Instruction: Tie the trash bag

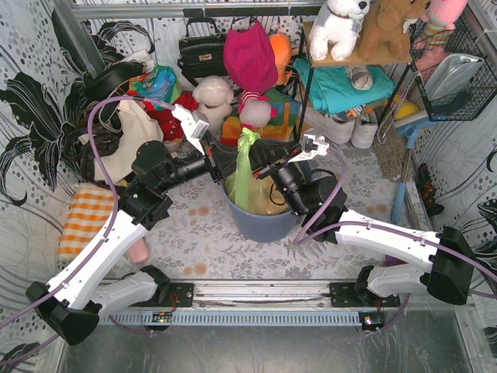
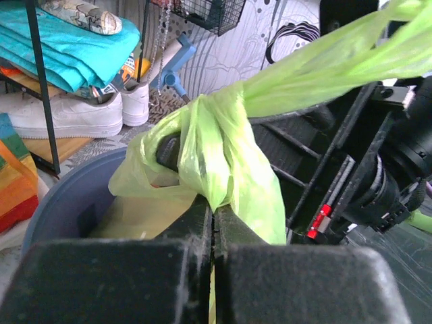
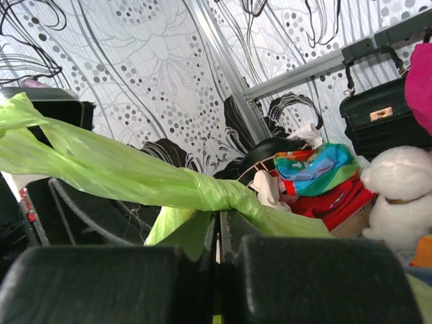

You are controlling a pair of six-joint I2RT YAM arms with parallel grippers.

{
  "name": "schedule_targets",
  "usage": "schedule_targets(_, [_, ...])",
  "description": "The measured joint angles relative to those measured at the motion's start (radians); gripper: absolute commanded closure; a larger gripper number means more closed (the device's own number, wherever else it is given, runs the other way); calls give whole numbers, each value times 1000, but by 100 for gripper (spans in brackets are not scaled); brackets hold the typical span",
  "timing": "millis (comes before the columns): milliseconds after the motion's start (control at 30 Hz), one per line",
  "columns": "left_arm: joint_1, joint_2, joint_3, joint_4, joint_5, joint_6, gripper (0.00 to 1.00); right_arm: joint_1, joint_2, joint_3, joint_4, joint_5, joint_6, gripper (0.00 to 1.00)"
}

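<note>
Sitting in the blue-grey bin (image 1: pixel 262 227), the trash bag (image 1: pixel 245 169) looks light, soft and slippery; left gripper (image 2: pixel 213 219) and right gripper (image 3: pixel 217 226) each pinch a handle strip (image 3: pixel 101 169), fingers closed, best held close beside the knot (image 2: pixel 217 131).

Both arms close in on the trash bag (image 1: pixel 245 167) from opposite sides. The left arm (image 1: pixel 101 249) climbs from its base, folds at the elbow and runs its forearm across to the bag's left. The left gripper (image 2: pixel 213 219) has its jaws pressed together on the green plastic. The right arm (image 1: pixel 388 237) stretches in low from the bag's right. The right gripper (image 3: pixel 217 226) is likewise clamped on a twisted strip of the bag.
</note>
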Motion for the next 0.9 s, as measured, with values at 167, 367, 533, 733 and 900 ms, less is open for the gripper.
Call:
schedule_targets(167, [0,-13,0,-2,31,0,100,-2,9,-3,25,18,-24,100])
schedule_targets(367, [2,-13,0,-22,69,-1,100,-30,44,0,67,-5,-30,100])
schedule_targets(533, [10,-13,0,-29,87,0,100,-54,73,15,97,-69,-29,100])
schedule_targets(733, [11,-8,0,-34,123,2,100,-83,90,21,136,-188,-28,100])
schedule_targets(900, [7,-9,-5,-53,117,6,93,-107,106,21,174,-319,12,100])
